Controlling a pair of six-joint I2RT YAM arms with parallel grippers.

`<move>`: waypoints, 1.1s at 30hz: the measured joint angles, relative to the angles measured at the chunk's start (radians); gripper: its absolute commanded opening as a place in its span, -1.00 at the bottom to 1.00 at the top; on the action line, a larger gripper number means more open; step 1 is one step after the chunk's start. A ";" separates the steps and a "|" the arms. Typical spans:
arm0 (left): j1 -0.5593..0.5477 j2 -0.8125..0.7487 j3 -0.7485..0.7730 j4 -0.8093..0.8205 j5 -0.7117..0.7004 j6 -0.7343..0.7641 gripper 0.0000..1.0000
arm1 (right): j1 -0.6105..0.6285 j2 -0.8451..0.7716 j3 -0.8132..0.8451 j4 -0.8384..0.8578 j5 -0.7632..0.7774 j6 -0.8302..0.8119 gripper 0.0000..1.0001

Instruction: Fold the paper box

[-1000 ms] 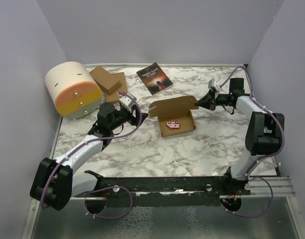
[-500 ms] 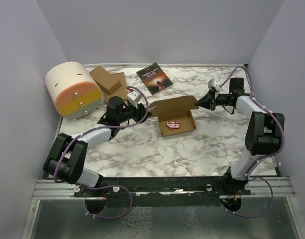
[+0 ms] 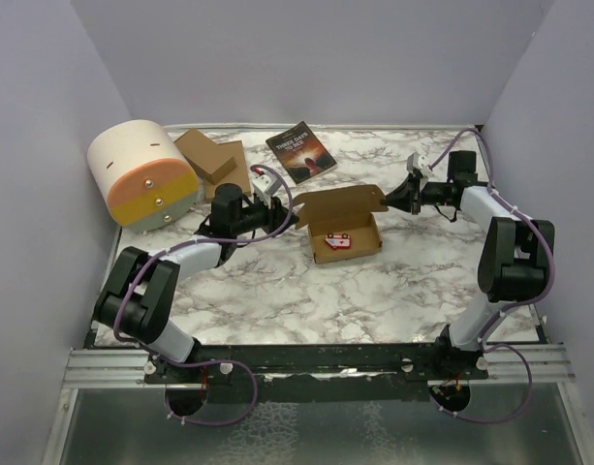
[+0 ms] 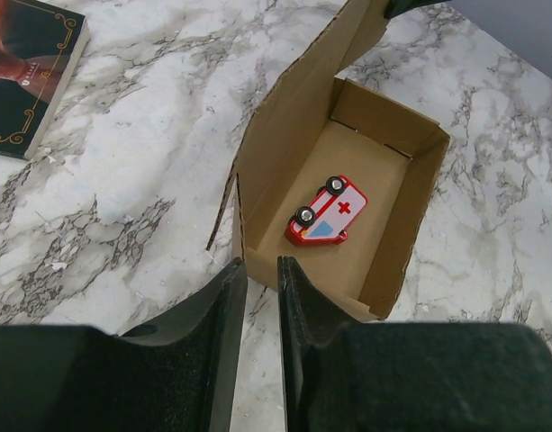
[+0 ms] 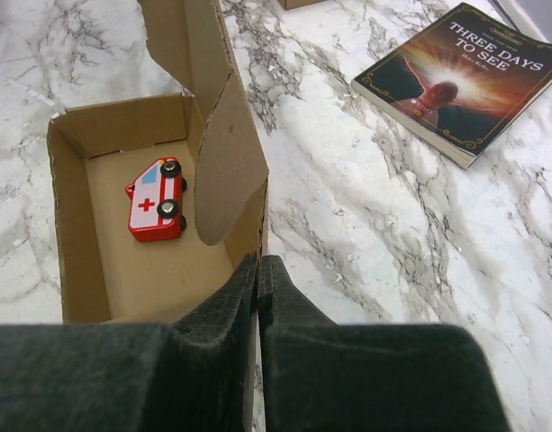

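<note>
Items, left to right.

1. Drum (image 3: 143,174): cream with an orange band, on its side at the table's (image 3: 374,300) far left. Not involved.
2. Cardboard stack (image 3: 211,160): flat brown pieces just beside the drum.
3. Left gripper (image 4: 260,265): jaws a narrow slit apart with marble showing between them. The tips are at the box's far left corner. No grip evident.
4. Book (image 3: 301,152): dark cover, lying flat behind the box, apart from it.
5. Box (image 3: 340,205): mid-table between the two arms. The tray is formed, and the lid stands up off the far long wall, unclosed. A loose side flap juts out at the left corner.
6. Toy (image 4: 328,211): a red and white ambulance on its side on the box floor.
7. Right gripper (image 5: 258,263): fingers pressed together on the cardboard at the box's right end.

Hazards:
- The left jaws may close on the loose flap instead of the wall and crease it.
- A push from the left against the pinned right end could skew or tear the tray.
- A lid swung down with its flaps untucked could jam on the rim.
</note>
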 measured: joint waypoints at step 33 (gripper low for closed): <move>0.018 -0.048 -0.047 -0.002 -0.085 -0.039 -0.09 | 0.000 0.000 0.000 0.000 -0.001 0.006 -0.98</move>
